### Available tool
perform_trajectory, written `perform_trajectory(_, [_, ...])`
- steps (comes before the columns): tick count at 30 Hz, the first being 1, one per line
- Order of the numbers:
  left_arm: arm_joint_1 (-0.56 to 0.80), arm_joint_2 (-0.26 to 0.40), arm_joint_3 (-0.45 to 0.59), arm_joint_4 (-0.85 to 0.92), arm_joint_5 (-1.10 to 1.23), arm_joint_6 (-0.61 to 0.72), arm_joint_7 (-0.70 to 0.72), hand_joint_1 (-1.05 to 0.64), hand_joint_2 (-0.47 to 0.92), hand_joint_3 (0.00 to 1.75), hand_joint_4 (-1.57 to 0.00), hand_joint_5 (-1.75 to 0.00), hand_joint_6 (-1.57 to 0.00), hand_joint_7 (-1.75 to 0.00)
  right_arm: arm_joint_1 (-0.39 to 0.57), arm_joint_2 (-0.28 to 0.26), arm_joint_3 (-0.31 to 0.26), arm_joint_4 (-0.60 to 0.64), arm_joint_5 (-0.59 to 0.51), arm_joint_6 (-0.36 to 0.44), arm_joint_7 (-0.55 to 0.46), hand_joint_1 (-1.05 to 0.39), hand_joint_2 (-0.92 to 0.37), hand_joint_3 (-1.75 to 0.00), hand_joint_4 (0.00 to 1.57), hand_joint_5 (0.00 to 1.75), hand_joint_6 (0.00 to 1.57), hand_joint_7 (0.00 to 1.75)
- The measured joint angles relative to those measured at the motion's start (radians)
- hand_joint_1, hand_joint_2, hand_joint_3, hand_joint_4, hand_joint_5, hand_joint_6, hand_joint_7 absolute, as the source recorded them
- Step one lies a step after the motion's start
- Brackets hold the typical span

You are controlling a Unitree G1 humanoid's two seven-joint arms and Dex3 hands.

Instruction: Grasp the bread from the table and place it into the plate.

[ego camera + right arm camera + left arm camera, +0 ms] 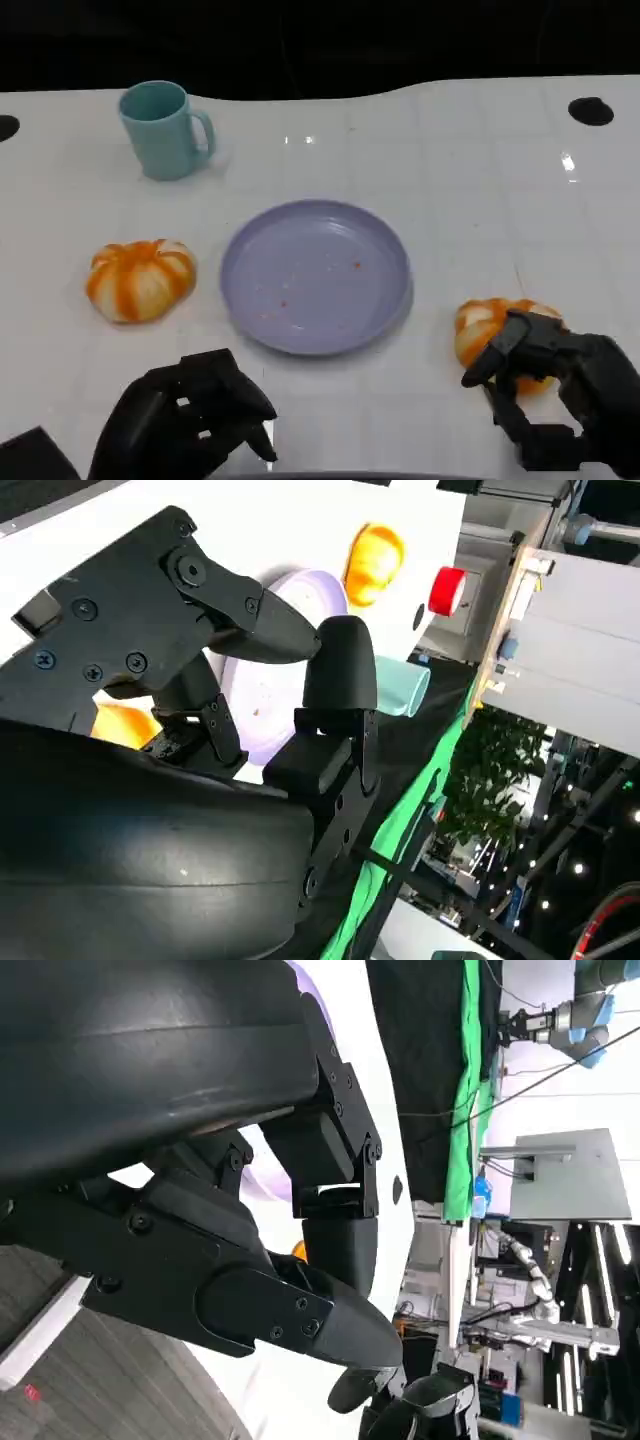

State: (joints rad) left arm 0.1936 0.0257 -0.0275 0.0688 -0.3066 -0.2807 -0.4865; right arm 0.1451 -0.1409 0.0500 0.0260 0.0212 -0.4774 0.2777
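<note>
1. Orange-and-white bread: two buns in the head view. One bun [497,328] sits under my right hand [560,385], whose fingers [500,345] curl above it but have not lifted it. The other bun [140,279] lies beyond my left hand [190,415], which holds nothing, fingers curled. One lavender plate [316,275] waits between, one teal mug [165,130] beyond.
2. Left wrist view: fingers [300,1310] bent, nothing in them.
3. Right wrist view: the bun [125,723] sits clear of my fingers [235,620], plate [290,590] ahead.

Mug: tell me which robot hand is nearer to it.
Left. The left robot hand sits at the near table edge, straight in front of the mug. The right robot hand is across the table, at the right bread.
</note>
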Motion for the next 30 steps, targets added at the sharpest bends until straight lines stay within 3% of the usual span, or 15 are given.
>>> perform_trajectory(4, [-0.001, 0.0, 0.0, 0.001, 0.0, -0.002, 0.0, -0.87, 0.92, 0.07, -0.91, -1.45, -0.98, -1.05, 0.0, 0.0, -0.001, 0.0, 0.001, 0.0, 0.0, -0.08, -0.49, -1.09, 0.76, 1.51, 0.77, 1.13])
perform_trajectory(10, [-0.001, 0.0, 0.0, 0.002, 0.0, -0.003, 0.0, -0.87, 0.92, 0.07, -0.9, -1.46, -0.97, -1.06, -0.019, -0.005, -0.014, -0.01, -0.003, -0.003, -0.009, -0.15, -0.57, -0.81, 0.53, 1.25, 0.6, 0.82])
perform_trajectory(14, [-0.002, 0.001, 0.001, 0.003, -0.001, -0.006, 0.0, -0.87, 0.92, 0.07, -0.9, -1.46, -0.97, -1.06, -0.043, -0.07, -0.023, -0.049, -0.059, 0.044, -0.002, -0.25, -0.74, -0.37, 0.44, 1.03, 0.53, 0.59])
perform_trajectory(15, [-0.002, 0.001, 0.001, 0.003, -0.002, -0.006, 0.0, -0.87, 0.92, 0.07, -0.9, -1.46, -0.97, -1.06, -0.051, -0.097, -0.027, -0.057, -0.103, 0.048, -0.004, -0.31, -0.81, -0.2, 0.43, 0.92, 0.54, 0.46])
perform_trajectory(17, [-0.002, 0.001, 0.001, 0.003, -0.001, -0.006, 0.0, -0.87, 0.92, 0.07, -0.91, -1.46, -0.97, -1.06, -0.06, -0.152, -0.032, -0.085, -0.206, 0.062, -0.009, -0.37, -0.86, -0.07, 0.41, 0.8, 0.54, 0.32])
perform_trajectory(20, [-0.002, 0.001, 0.0, 0.003, 0.0, -0.007, 0.0, -0.87, 0.92, 0.07, -0.91, -1.46, -0.97, -1.07, -0.063, -0.209, -0.034, -0.137, -0.317, 0.102, -0.015, -0.39, -0.86, -0.01, 0.37, 0.68, 0.52, 0.19])
perform_trajectory(25, [-0.002, 0.001, 0.0, 0.003, 0.0, -0.006, 0.0, -0.87, 0.92, 0.07, -0.91, -1.46, -0.97, -1.06, -0.048, -0.248, -0.035, -0.256, -0.455, 0.202, -0.016, -0.41, -0.81, 0.0, 0.23, 0.45, 0.42, 0.04])
perform_trajectory(30, [-0.001, 0.001, 0.0, 0.002, -0.002, 0.002, 0.0, -0.87, 0.92, 0.06, -0.9, -1.46, -0.97, -1.05, -0.028, -0.277, -0.029, -0.368, -0.586, 0.311, 0.008, -0.38, -0.77, 0.0, 0.17, 0.37, 0.35, 0.0])
